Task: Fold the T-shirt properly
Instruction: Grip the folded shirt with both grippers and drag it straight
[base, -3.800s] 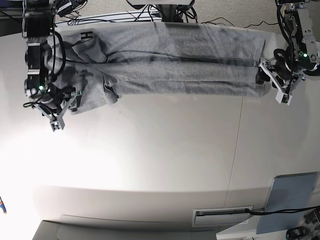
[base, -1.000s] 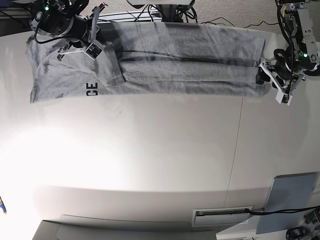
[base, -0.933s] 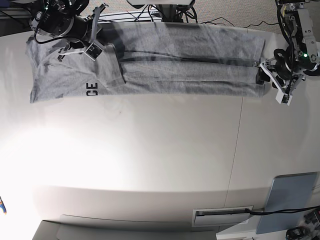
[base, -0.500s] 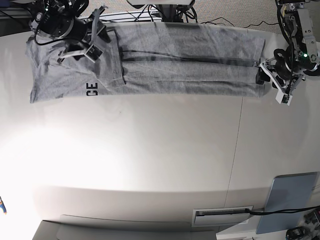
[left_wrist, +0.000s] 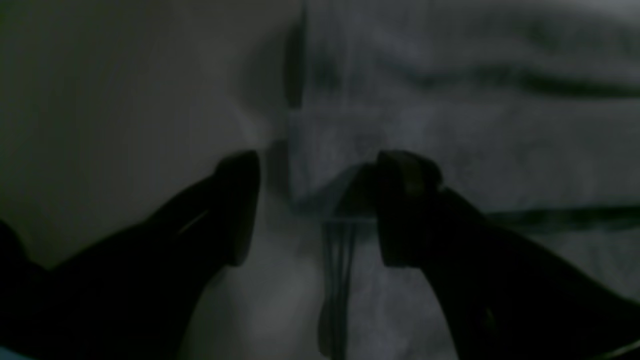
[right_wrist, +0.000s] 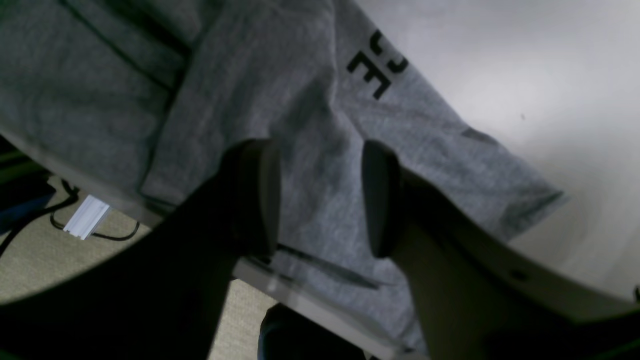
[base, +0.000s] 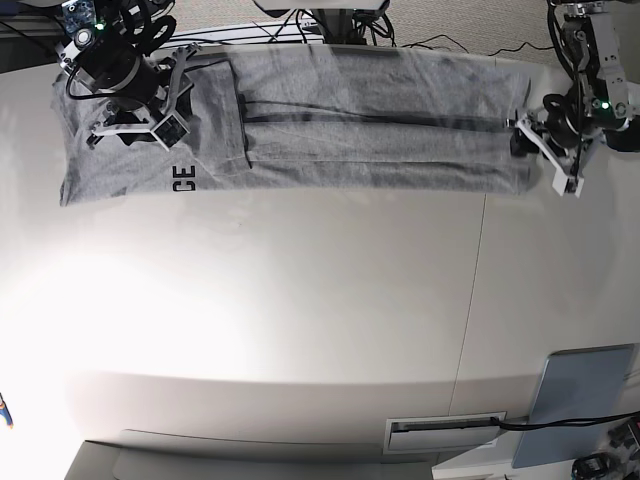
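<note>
Base view: my T-shirt lies folded into a long band along the far edge of the counter.
Near the far left corner my right gripper hangs over the lettered end, its fingers spread apart with grey cloth beneath and nothing pinched; black letters show just beside them; at the band's right end my left gripper sits low at the hem, fingers parted, one on bare counter, the other on the cloth edge.

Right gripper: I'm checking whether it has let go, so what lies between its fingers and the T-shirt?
Nothing. In the right wrist view the right gripper is open above the T-shirt, with only bare grey cloth visible in the gap.
</note>
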